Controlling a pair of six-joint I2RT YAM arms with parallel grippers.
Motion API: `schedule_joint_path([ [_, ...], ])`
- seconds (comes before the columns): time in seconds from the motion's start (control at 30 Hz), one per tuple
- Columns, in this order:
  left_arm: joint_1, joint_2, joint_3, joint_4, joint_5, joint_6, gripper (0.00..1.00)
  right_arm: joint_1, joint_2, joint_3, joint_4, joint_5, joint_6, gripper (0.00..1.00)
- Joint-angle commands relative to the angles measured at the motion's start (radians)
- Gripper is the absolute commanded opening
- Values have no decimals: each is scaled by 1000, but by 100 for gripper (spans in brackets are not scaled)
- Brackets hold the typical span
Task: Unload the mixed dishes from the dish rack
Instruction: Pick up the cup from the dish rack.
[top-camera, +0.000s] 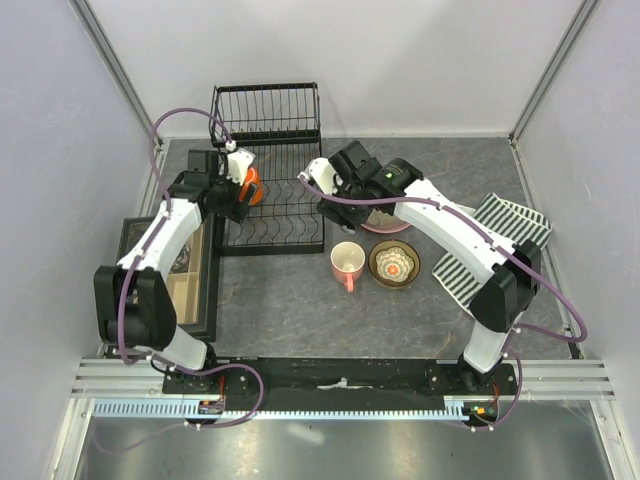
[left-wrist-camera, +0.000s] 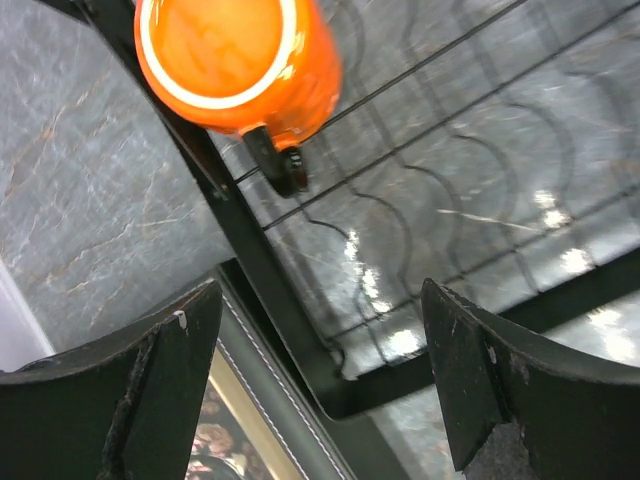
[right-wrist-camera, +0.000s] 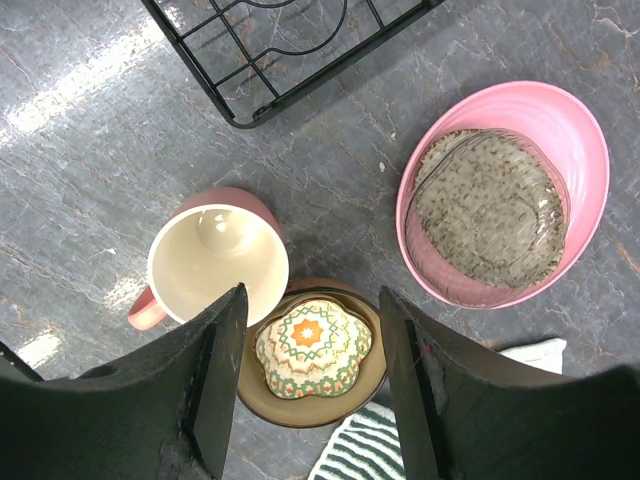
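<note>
Your left gripper (left-wrist-camera: 320, 350) stands wide open with nothing between its fingers, just short of the orange mug (left-wrist-camera: 235, 60). That mug sits at the 9 o'clock edge of the dish rack (top-camera: 270, 215), its base turned toward the wrist camera. Your right gripper (right-wrist-camera: 310, 310) is spread too and holds nothing; it hangs above dishes that lie on the table. The pink mug (right-wrist-camera: 215, 262) stands upright at about 5 o'clock from the rack. At the mug's 3 o'clock, touching it, the small white patterned bowl (right-wrist-camera: 313, 347) sits inside the tan-brown bowl (right-wrist-camera: 260, 390). The wide pink dish (right-wrist-camera: 490, 205) lies at the rack's 3 o'clock.
</note>
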Motion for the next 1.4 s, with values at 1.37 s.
schedule_joint_path([
  [1.37, -23, 311, 172, 23, -78, 10, 84, -67, -195, -53, 88, 58, 43, 98],
])
